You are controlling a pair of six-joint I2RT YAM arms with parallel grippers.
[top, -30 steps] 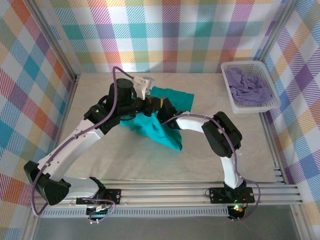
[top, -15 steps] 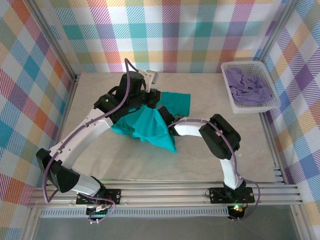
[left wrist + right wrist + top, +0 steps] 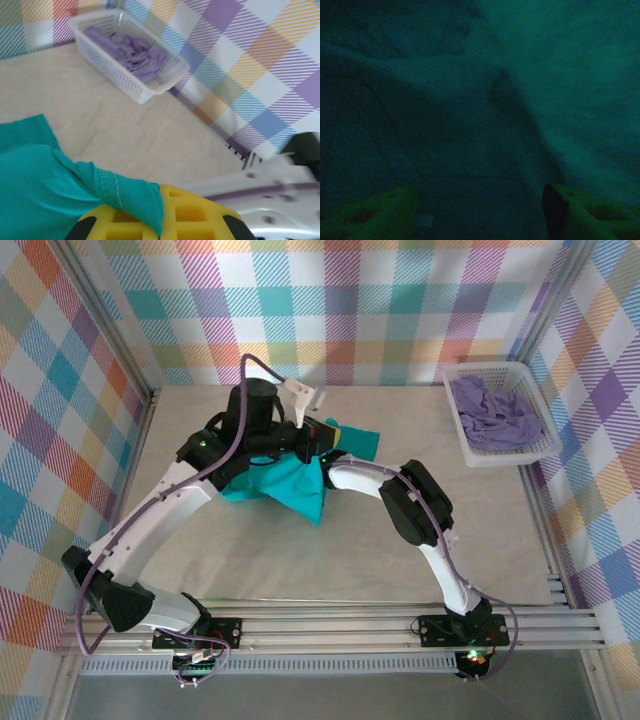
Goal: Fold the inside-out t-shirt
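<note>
Teal t-shirt (image 3: 292, 486), lavender cloth (image 3: 495, 412) in white basket (image 3: 500, 459), beige bench (image 3: 300, 560), pastel plaid walls (image 3: 350, 310), yellow fingers (image 3: 190, 216).

Twin arms, white & black.
L arm (image 3: 160, 515) & R arm (image 3: 440, 570): white links, black joints; purple cable (image 3: 246, 359) along each; L fingers (image 3: 195, 215) yellow w/ cutouts; green LED (image 3: 470, 658) at R base.

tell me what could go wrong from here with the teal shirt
The left gripper is shut on just a hem edge of the t-shirt, so the cloth may slip out if it pulls further. The right gripper stands open, close against dark fabric, and could snag and bunch the shirt instead of laying it flat.
</note>
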